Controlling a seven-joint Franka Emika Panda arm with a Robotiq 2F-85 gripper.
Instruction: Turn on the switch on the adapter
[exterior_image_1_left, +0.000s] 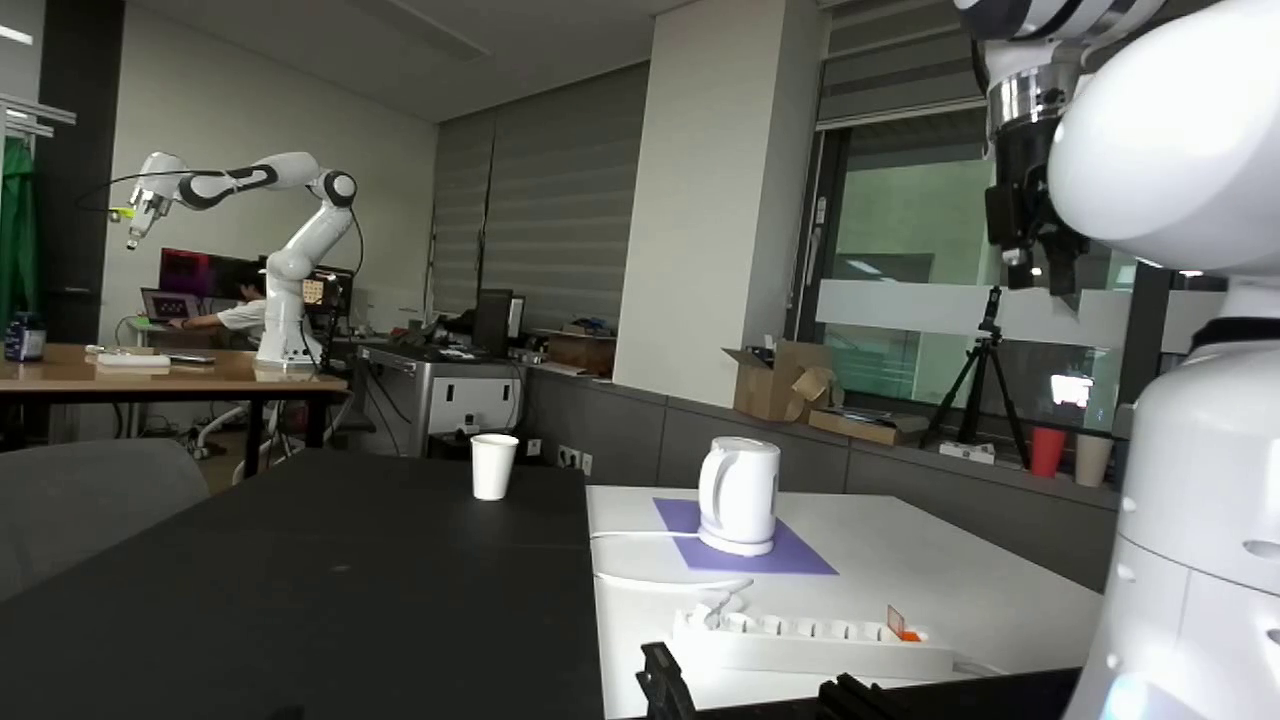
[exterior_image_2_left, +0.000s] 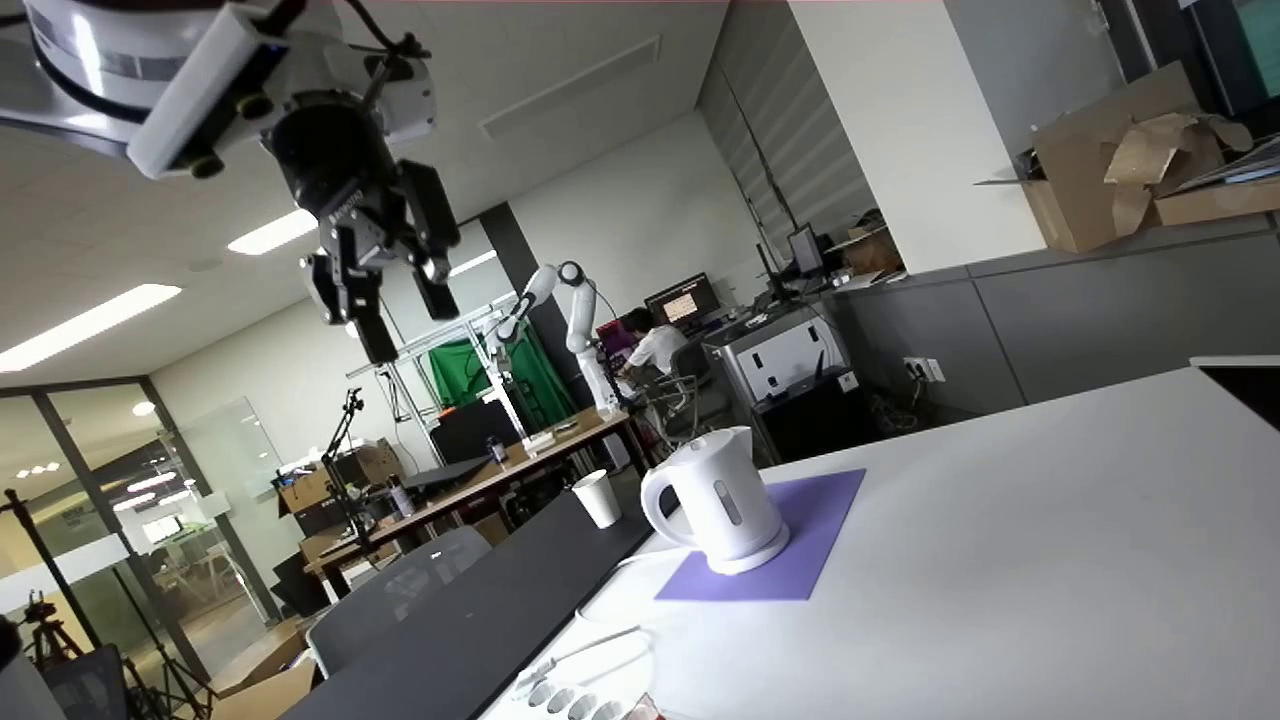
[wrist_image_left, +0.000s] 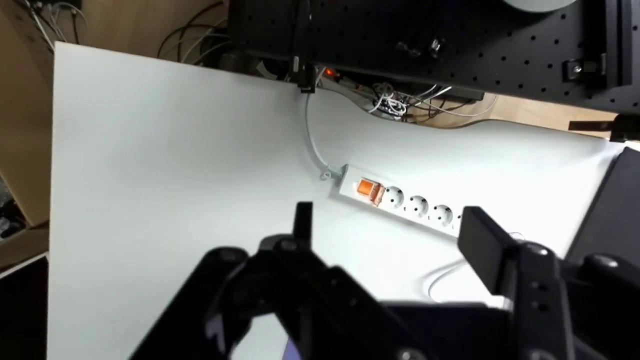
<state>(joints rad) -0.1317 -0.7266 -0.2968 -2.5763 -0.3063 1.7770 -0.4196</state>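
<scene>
The adapter, a long white power strip, lies on the white table in both exterior views (exterior_image_1_left: 815, 655) (exterior_image_2_left: 548, 697), cut off at the bottom edge in one of them. It also shows in the wrist view (wrist_image_left: 404, 210), its right end hidden behind a finger. The switch, a small orange rocker (wrist_image_left: 365, 187), sits at the cord end of the strip; it also shows in an exterior view (exterior_image_1_left: 909, 636). A clear orange cover (wrist_image_left: 377, 194) stands up beside it. My gripper (wrist_image_left: 387, 212) is open and empty, high above the table in both exterior views (exterior_image_1_left: 1042, 270) (exterior_image_2_left: 410, 325).
A white jug (exterior_image_1_left: 742, 495) stands on a purple mat (exterior_image_2_left: 830, 510) behind the strip. A white cord plug (exterior_image_1_left: 712, 612) sits in the strip's far end. A white paper cup (exterior_image_1_left: 493, 466) stands on the black table (exterior_image_1_left: 400, 600). A black perforated base (wrist_image_left: 475, 55) borders the white table.
</scene>
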